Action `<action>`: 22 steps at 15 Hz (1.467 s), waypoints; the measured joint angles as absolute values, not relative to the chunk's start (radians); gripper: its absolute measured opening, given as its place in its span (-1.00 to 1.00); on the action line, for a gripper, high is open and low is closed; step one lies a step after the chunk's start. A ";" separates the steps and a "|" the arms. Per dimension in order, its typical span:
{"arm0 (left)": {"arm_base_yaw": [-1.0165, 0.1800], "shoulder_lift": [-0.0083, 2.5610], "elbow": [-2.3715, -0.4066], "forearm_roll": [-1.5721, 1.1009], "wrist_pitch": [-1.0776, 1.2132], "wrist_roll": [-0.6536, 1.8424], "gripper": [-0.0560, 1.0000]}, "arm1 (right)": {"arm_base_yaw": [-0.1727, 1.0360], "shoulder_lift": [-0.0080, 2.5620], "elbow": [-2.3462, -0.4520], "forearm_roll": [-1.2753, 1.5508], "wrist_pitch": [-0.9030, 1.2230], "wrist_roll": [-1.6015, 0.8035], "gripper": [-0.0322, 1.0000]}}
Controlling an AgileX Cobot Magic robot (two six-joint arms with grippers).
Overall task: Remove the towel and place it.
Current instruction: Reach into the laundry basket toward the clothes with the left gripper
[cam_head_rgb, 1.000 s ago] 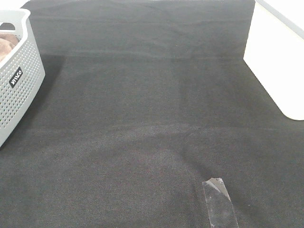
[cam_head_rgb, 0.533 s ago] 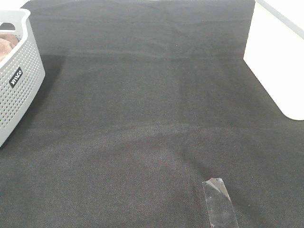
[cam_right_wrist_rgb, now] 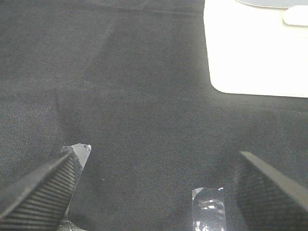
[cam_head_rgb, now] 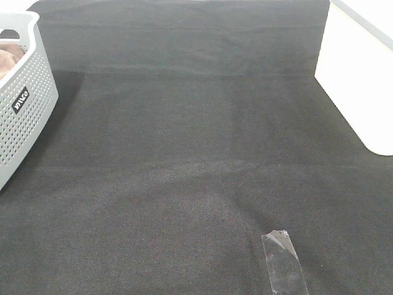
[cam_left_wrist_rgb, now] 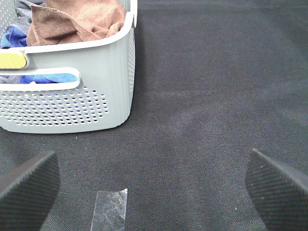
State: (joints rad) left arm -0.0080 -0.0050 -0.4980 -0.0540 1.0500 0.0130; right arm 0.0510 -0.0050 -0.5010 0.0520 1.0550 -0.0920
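Note:
The brown towel [cam_left_wrist_rgb: 77, 21] lies bunched in a grey perforated basket [cam_left_wrist_rgb: 96, 96], on top of blue and grey cloths. In the exterior high view only a bit of the towel [cam_head_rgb: 7, 60] shows inside the basket [cam_head_rgb: 24, 117] at the far left edge. My left gripper [cam_left_wrist_rgb: 151, 185] is open and empty, well above the black cloth a short way in front of the basket. My right gripper [cam_right_wrist_rgb: 156, 185] is open and empty over the black cloth. Neither gripper shows in the exterior high view.
A black cloth [cam_head_rgb: 196, 153] covers the table. A white surface [cam_head_rgb: 362, 80] stands at the right, also in the right wrist view [cam_right_wrist_rgb: 255, 53]. Clear tape strips lie on the cloth [cam_head_rgb: 284, 261], [cam_left_wrist_rgb: 109, 211], [cam_right_wrist_rgb: 208, 209].

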 joint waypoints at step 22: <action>-0.058 0.956 -1.371 0.236 1.214 0.873 0.92 | 0.051 -0.005 -0.501 0.052 1.055 -0.092 0.64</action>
